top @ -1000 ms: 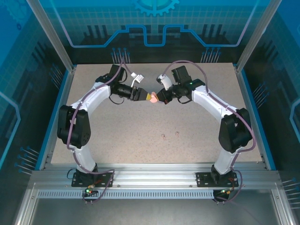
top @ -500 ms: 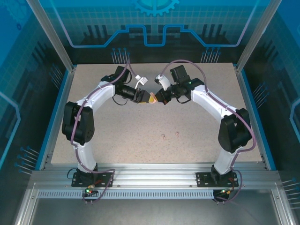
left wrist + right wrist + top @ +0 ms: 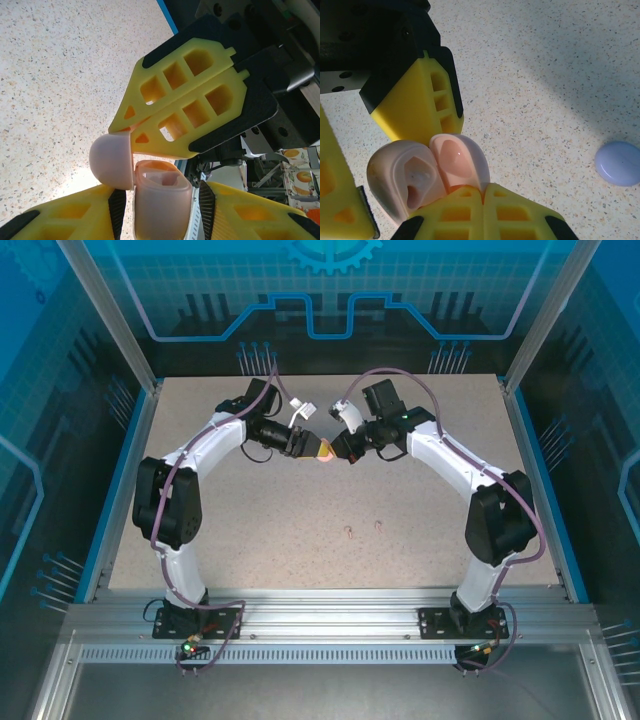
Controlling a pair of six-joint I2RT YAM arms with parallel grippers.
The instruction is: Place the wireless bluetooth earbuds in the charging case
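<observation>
- Above the table [image 3: 220, 540] far ctr, we see the left gripper [image 3: 159, 195] closing on the open pink charging case [image 3: 457, 160]; right gripper [image 3: 484, 190] pinched together at its lid.
- Wells look empty; 2 earbuds [image 3: 347, 531] lie on table, well apart from case: none in yet.

Bright, even light; a broad soft shadow crosses the table [image 3: 555, 65].

No lettering, brand or number can be read anywhere around me. The blue back wall [image 3: 200, 300] carries a gear emblem [image 3: 332, 252] and circuit-style lines, wordless. A printed scrap [image 3: 299, 154] past my wrist shows orange fruit.
</observation>
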